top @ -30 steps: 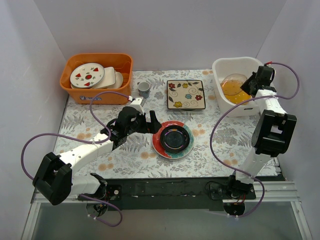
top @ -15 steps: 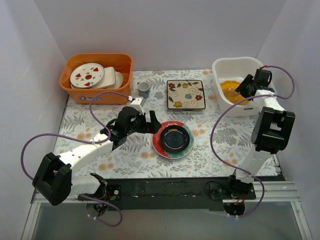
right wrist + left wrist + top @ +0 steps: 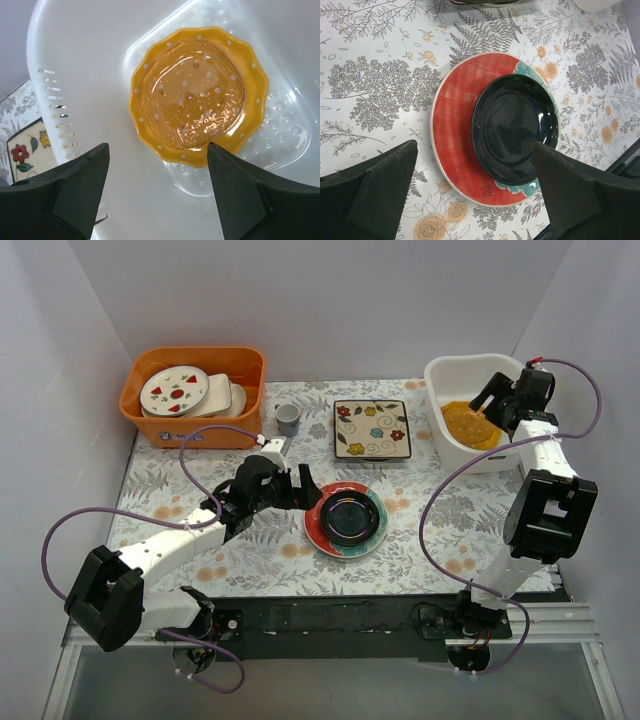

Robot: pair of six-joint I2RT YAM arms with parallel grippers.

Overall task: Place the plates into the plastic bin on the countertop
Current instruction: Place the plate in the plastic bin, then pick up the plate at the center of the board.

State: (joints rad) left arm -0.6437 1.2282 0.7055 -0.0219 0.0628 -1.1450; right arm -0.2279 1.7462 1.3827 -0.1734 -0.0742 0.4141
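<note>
1. A pale countertop printed with grey ferns and orange flowers [image 3: 250, 540] sits between plain white walls.
2. The white slotted plastic bin [image 3: 440, 380] stands at the far right corner, and an orange plastic bin [image 3: 190, 430] holding a white round plate with red and green marks [image 3: 174, 390] and plain pale plates at the far left.
3. The right gripper [image 3: 157, 150] hangs over the white bin, its fingers spread wide and holding nothing.
4. The left gripper [image 3: 474, 147] hovers just left of the stacked plates at centre, also wide open and empty.
5. A cream square floral plate [image 3: 371, 429] lies flat between the two bins.
6. A red-and-teal round plate [image 3: 318, 525] lies at centre.
7. A dark glossy round plate [image 3: 515, 127] rests on it, off-centre.
8. A yellow scalloped round plate [image 3: 145, 85] lies on the white bin's floor.
9. A small blue-grey cup [image 3: 288, 418] stands beside the orange bin.
</note>
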